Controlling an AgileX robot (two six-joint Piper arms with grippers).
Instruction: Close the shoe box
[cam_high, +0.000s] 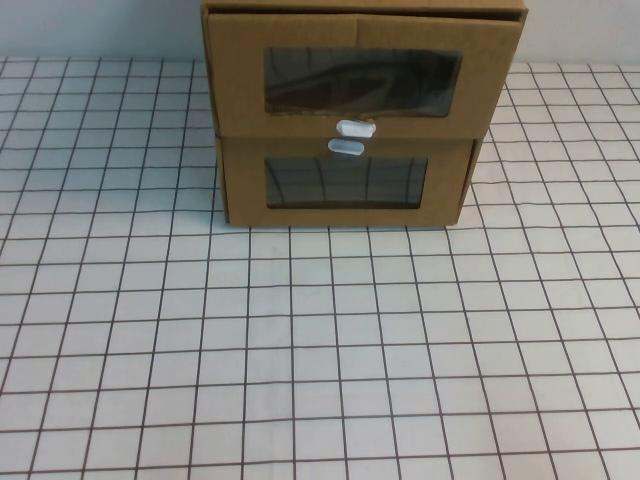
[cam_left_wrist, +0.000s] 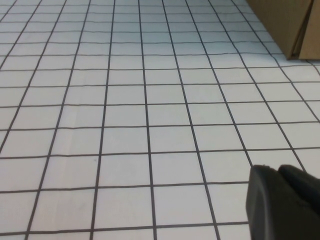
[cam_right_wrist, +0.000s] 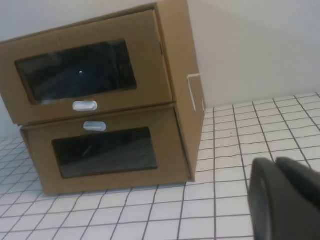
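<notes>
Gridded white tabletop (cam_high: 320, 380) fills the near half of the high view, and neither arm shows in it. At the middle of the tabletop's far edge we have two cardboard boxes stacked. On top sits the shoe box (cam_high: 362, 70), with a wide dark window and a small white pull tab (cam_high: 355, 128) at the lower edge of its front. That front stands a little forward of the box below, and a thin dark gap runs along its top. Under it the lower box (cam_high: 345, 185) has a narrower window and its own tab (cam_high: 345, 147) at the upper edge, just beneath the first one.

Over to the left wrist view: the left gripper (cam_left_wrist: 285, 202) shows only as a dark corner above bare grid, well apart from the lower box (cam_left_wrist: 280, 20), whose corner peeks in. How its jaws stand we cannot tell.

Now the right wrist view: the right gripper (cam_right_wrist: 285, 197) is a dark shape well up over the tabletop, near the stack's right side but clear of it. Its jaws we cannot tell either. The shoe box (cam_right_wrist: 100, 70) rests on the lower box (cam_right_wrist: 105, 152), against a pale wall (cam_right_wrist: 250, 45).
</notes>
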